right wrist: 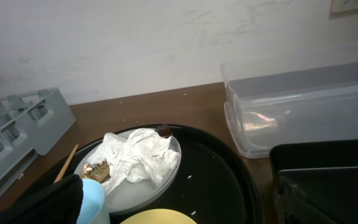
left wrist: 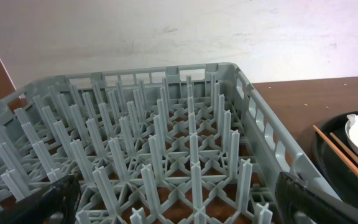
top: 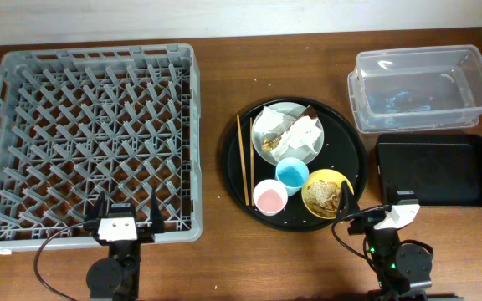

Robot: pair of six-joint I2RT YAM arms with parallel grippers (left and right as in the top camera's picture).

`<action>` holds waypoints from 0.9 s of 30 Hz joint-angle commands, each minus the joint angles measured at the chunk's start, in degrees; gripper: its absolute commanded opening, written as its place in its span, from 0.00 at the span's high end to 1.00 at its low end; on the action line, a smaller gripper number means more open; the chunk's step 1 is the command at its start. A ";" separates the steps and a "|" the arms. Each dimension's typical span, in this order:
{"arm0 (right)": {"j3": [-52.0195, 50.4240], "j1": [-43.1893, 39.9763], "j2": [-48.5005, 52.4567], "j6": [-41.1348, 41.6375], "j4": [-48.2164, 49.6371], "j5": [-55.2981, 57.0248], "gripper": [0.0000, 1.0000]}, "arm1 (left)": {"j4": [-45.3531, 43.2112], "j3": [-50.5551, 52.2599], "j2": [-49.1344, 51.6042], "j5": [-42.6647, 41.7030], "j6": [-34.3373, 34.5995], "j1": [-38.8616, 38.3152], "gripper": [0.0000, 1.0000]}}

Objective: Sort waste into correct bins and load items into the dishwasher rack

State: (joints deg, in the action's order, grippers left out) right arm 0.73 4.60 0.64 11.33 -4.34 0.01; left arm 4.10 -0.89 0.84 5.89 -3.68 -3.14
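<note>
The grey dishwasher rack [top: 90,138] fills the left, with nothing in it. On the round black tray [top: 341,142] stand the grey-green plate [top: 264,125] with crumpled napkins [top: 298,134] and a brown wrapper [right wrist: 95,169], two chopsticks [top: 243,159], the pink cup [top: 269,197], the blue cup [top: 292,174] and the yellow bowl [top: 326,192] holding tan food scraps. The clear tub [top: 425,88] and the black rectangular tray [top: 438,171] sit at the right. My left gripper [top: 128,213] is open over the rack's near edge [left wrist: 179,208]. My right gripper [top: 366,205] is open and empty near the bowl [right wrist: 179,211].
A pale wall runs behind the table's far edge. Bare brown table lies between the rack and the round tray. The clear tub [right wrist: 303,106] and black tray [right wrist: 328,162] stand close together right of the round tray. A few white crumbs lie on the round tray.
</note>
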 commanded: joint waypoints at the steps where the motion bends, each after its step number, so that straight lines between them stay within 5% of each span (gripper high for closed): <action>1: -0.42 0.37 -0.33 -0.37 -0.20 0.48 0.02 | 0.07 0.35 -0.55 -0.57 -0.92 0.31 0.01; 27: -0.42 0.37 -0.33 -0.35 0.26 -4.33 0.02 | -2.47 0.35 -0.55 -0.37 -0.92 0.31 0.01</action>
State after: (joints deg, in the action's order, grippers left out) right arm 0.73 4.60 0.64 11.35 -4.27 -0.67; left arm 3.42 -0.82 0.84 5.91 -3.68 -3.14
